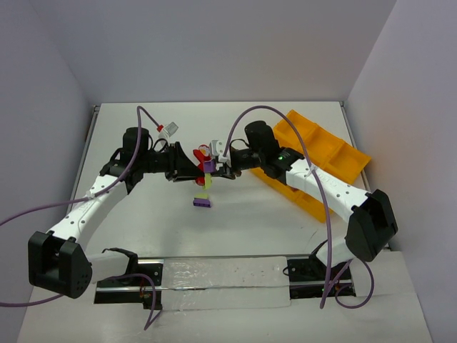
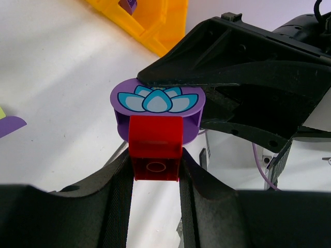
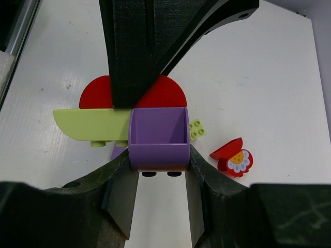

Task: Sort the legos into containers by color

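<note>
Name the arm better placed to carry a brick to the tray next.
Right. The right gripper clamps the purple brick, and the orange tray lies beside that arm; the left gripper, holding the red brick, sits farther from it.

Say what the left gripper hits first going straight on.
Left gripper, shut on the red brick, would first press the attached purple lotus piece, then probably the right gripper just behind it.

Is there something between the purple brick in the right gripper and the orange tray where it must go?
Nothing loose shows on the table between them. But the purple brick, held by the right gripper, seems joined with a red brick that the left gripper clamps; that grip holds it back from the tray.
</note>
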Controlling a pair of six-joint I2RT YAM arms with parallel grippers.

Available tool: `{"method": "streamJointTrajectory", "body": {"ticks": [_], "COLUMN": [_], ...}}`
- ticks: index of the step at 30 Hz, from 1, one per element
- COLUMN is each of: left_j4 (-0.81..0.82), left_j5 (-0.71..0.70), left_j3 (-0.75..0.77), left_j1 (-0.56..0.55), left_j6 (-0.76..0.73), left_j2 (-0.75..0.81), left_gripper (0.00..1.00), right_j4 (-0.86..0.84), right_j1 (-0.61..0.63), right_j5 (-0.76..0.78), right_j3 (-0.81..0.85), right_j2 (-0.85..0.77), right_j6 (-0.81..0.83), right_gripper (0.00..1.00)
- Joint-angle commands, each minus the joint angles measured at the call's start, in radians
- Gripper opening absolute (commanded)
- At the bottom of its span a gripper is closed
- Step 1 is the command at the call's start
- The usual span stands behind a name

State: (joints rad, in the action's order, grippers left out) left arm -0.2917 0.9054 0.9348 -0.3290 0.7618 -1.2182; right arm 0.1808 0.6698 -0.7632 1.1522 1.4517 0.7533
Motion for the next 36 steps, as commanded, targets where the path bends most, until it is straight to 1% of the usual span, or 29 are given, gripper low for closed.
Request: {"method": "streamJointTrajectory", "body": {"ticks": [1, 6, 13, 25, 30, 31, 32, 34, 36], "left_j4": [-0.001, -0.004, -0.035, -0.03, -0.064, -0.082, -0.103, -0.128, -0.156], "left_j5": [0.035, 0.029, 0.027, 0.015, -0.016, -0.032, -0.058, -0.093, -0.181], "left_j3": [0.028, 0.016, 0.013, 0.003, 0.019, 0.028, 0.04, 0.052, 0.062], "left_j1": [-0.004, -0.004, -0.001, 0.007, 0.016, 0.018, 0.02, 0.021, 0.021], "left_j6": [-0.027, -0.033, -0.068, -0.076, -0.096, -0.103, -0.112, -0.127, -0.134], "left_j2": [0.028, 0.041, 0.045, 0.038, 0.029, 0.029, 0.028, 0.029, 0.031], "left_gripper": [0.0, 0.0, 0.0, 0.0, 0.0, 0.0, 0.0, 0.0, 0.0], "right_j4": [-0.031, -0.06, -0.218, -0.259, -0.313, -0.322, -0.325, -0.327, -0.312], "right_j1": [0.002, -0.008, -0.077, -0.147, -0.174, -0.18, -0.186, -0.195, -0.215], "right_j5": [0.029, 0.063, 0.042, 0.085, 0.191, 0.238, 0.296, 0.364, 0.456], "right_j3": [0.054, 0.0, -0.131, -0.178, -0.224, -0.239, -0.256, -0.283, -0.301], "right_j2": [0.004, -0.016, -0.06, -0.084, -0.141, -0.16, -0.184, -0.211, -0.265], "right_j6": [-0.002, -0.011, -0.093, -0.147, -0.248, -0.275, -0.308, -0.349, -0.454], "right_gripper": [0.0, 0.0, 0.0, 0.0, 0.0, 0.0, 0.0, 0.0, 0.0]}}
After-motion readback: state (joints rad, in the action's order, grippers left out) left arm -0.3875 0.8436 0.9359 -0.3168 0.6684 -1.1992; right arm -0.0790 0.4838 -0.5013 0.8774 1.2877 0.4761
